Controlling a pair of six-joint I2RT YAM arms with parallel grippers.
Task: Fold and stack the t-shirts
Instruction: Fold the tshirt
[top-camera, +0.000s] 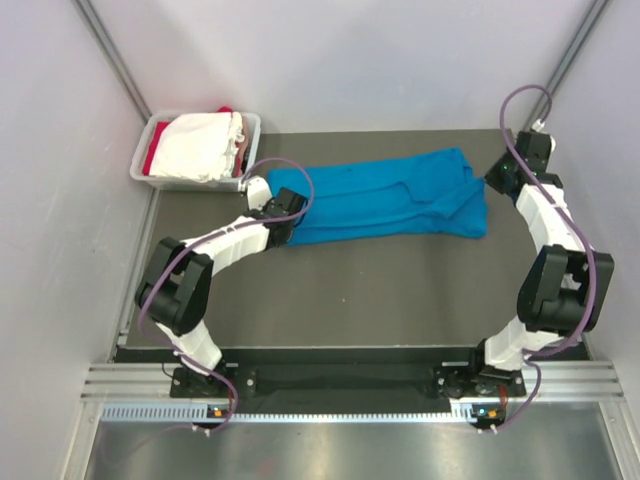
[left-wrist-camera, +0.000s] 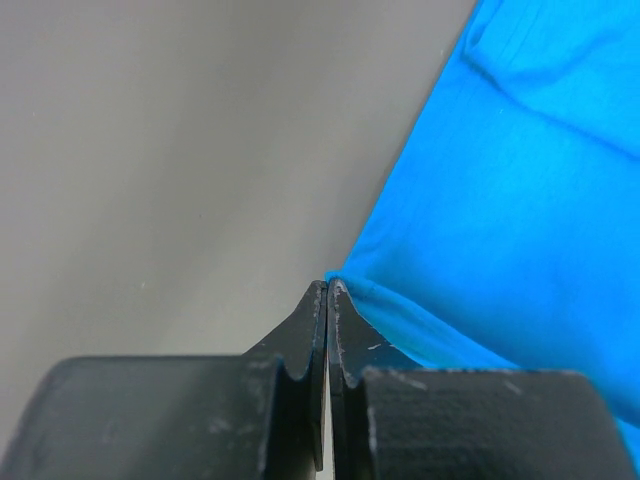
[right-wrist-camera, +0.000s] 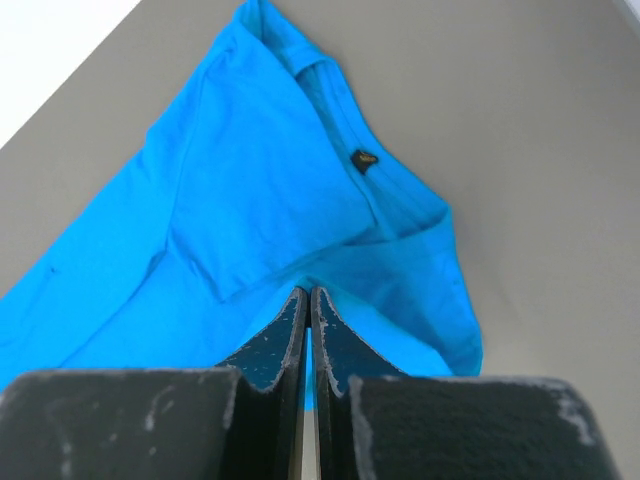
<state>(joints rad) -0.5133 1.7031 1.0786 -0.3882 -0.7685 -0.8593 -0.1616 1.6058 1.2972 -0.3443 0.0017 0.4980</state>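
The left arm bends its elbow outward over the near left of the table (top-camera: 380, 300), and its forearm slants away and rightward. The left gripper (left-wrist-camera: 327, 288) sits low over the table, fingers (left-wrist-camera: 300, 335) pressed together and nipping the corner of the blue t-shirt (top-camera: 390, 200) right at their tips. To the left of those fingers is bare grey table; to their right the blue cloth fans out and away. Beyond them and off to the left stands the tub (top-camera: 190, 184), holding a white t-shirt (top-camera: 205, 145) with a red t-shirt (top-camera: 152, 157) beside and under it.

The blue t-shirt lies in a long rumpled band between the two grippers.

The right arm rises from its base, elbow folded outward, forearm reaching far. The right gripper (right-wrist-camera: 307, 292) points down at the shirt's right end. Its fingers are closed tight on a gathered fold of blue cloth. Just beyond the tips, slightly right, a small dark label (right-wrist-camera: 365, 160) sits at the collar.
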